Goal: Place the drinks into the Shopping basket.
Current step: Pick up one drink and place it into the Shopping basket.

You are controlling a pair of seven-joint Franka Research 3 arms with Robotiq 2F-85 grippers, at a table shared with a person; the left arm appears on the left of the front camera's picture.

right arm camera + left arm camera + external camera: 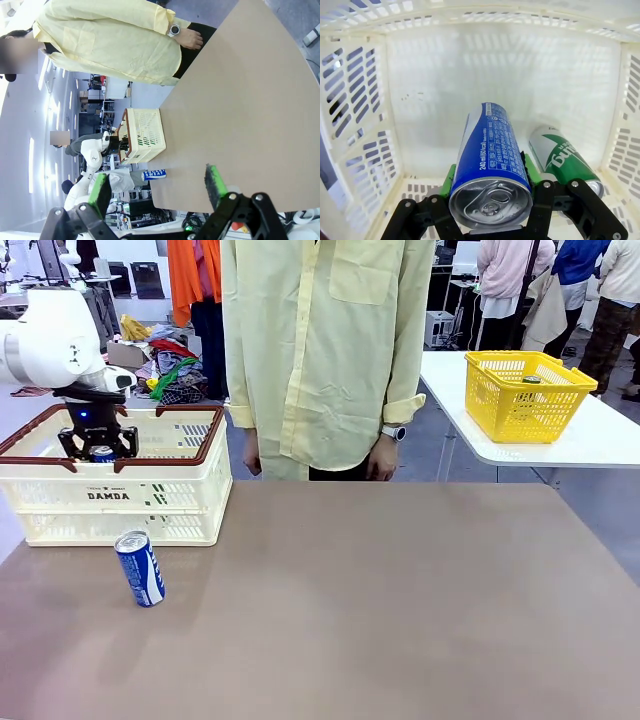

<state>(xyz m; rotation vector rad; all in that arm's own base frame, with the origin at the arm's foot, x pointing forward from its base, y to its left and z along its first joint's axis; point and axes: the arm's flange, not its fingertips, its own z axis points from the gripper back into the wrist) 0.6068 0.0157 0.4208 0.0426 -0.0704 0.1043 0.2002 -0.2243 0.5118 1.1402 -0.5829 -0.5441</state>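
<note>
- One green can (562, 160) is seen lying on its side on the floor of the Shopping basket (360, 100), close to a corner. That drink is judged as already placed.
- A blue-and-white can (490, 145) is pinched between the green pads (528, 169) of the left gripper (489, 172). Its silver top is turned toward the wrist camera and its far end is pointed down at the basket floor, just beside the green can. It is not yet released, so this placement is judged as half done.
- A second blue-and-white can (140, 568) is found standing upright on the table (420, 610), just in front of the basket's near wall and outside it. It is left to be fetched.
- As far as can be judged, one drink is in, one is held over the drop point, and one waits on the table.
- The left arm (50, 345) is positioned over the basket from the left side, with the wrist turned straight down. The gripper is set inside the basket's opening at about rim level, with the can's top visible between the fingers.
- The right gripper (157, 186) is held with its jaws spread wide and nothing between them. It is raised above the table and aimed across it toward the basket and the person (110, 40).
</note>
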